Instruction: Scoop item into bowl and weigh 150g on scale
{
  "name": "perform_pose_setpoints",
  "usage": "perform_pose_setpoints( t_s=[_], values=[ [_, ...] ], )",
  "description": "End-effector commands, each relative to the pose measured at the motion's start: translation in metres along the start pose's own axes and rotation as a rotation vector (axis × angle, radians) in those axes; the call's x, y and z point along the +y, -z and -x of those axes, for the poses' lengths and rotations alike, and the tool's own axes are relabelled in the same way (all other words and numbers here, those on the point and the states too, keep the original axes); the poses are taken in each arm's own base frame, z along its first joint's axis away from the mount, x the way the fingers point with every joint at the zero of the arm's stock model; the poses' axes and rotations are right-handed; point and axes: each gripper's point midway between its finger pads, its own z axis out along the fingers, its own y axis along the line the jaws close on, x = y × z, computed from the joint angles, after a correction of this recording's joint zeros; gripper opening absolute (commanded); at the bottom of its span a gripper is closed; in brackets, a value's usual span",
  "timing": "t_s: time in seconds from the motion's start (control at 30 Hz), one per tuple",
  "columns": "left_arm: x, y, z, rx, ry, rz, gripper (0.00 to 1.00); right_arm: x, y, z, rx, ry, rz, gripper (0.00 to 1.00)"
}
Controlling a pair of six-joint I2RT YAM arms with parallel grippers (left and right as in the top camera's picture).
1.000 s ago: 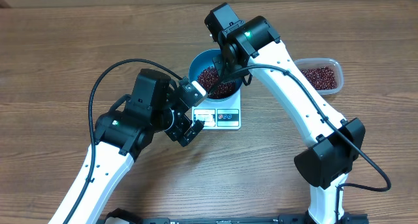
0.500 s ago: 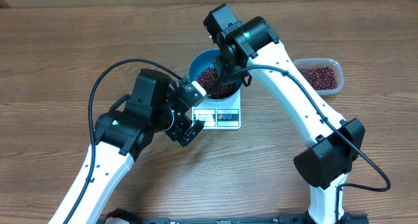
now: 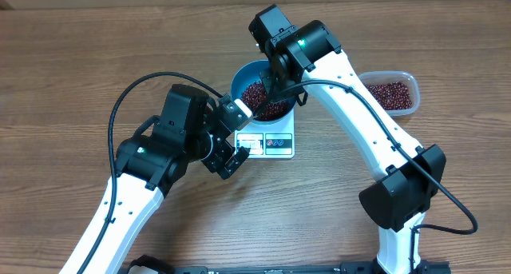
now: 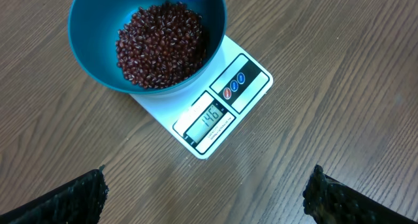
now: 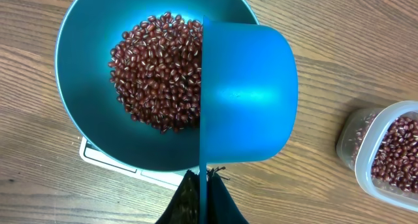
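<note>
Blue bowl (image 4: pixel 91 28) of beans (image 4: pixel 160 44) sits on the scale (image 4: pixel 245 87) toward the far edge of the surface (image 3: pixel 80 50). Right end effector (image 5: pixel 204 185) clamps a blue scoop (image 5: pixel 248 100) tipped over it; left end effector (image 4: pixel 209 198) hangs wide open, empty.

Blue plastic scoop (image 5: pixel 248 93) ahead of right pincer (image 5: pixel 204 196) hides part of round blue bowl (image 5: pixel 78 106); clear plastic tub (image 5: pixel 349 136) beside it is cropped.

Both arms are built of smooth white link shells joined by blocky black joint housings. A thin black cable (image 3: pixel 128 91) loops beside the left arm (image 3: pixel 120 210); another trails along the right arm (image 3: pixel 359 106), whose black far housing carries a small green light (image 3: pixel 303 42). The left gripper (image 4: pixel 206 201) has black, knobbly-textured fingers (image 4: pixel 72 198).
</note>
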Motion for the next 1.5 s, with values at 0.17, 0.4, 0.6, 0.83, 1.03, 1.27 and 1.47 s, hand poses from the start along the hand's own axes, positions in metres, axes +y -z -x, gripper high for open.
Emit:
perform_pose_setpoints(
  t_s=[0.17,0.4,0.6,0.83,1.03,1.27,1.47],
  values=[
    [0.0020,0.0016,0.0020,-0.007,0.009,0.005,1.00,-0.0020,0.0301,0.0102,-0.088,-0.006,0.009,0.04],
    [0.0020,0.0016,0.0020,-0.007,0.009,0.005,1.00,-0.0019,0.0301,0.0102,-0.088,-0.007,0.009,0.04],
    [0.0020,0.0016,0.0020,-0.007,0.009,0.005,1.00,0.0027,0.0305,0.0067,-0.078,0.004,0.012,0.04],
    [0.0020,0.0016,0.0020,-0.007,0.009,0.005,1.00,0.0075,0.0309,0.0076,-0.082,0.009,0.030,0.04],
    [0.0020,0.0016,0.0020,-0.007,0.009,0.005,0.99,0.0052,0.0311,0.0091,-0.090,0.010,0.014,0.04],
    [0.0020,0.0016,0.0020,-0.007,0.009,0.005,0.99,0.0053,0.0312,0.0099,-0.093,0.010,0.015,0.04],
    [0.0020,0.0016,0.0020,-0.007,0.009,0.004,1.00,0.0054,0.0312,0.0101,-0.094,0.009,0.015,0.04]
  ],
)
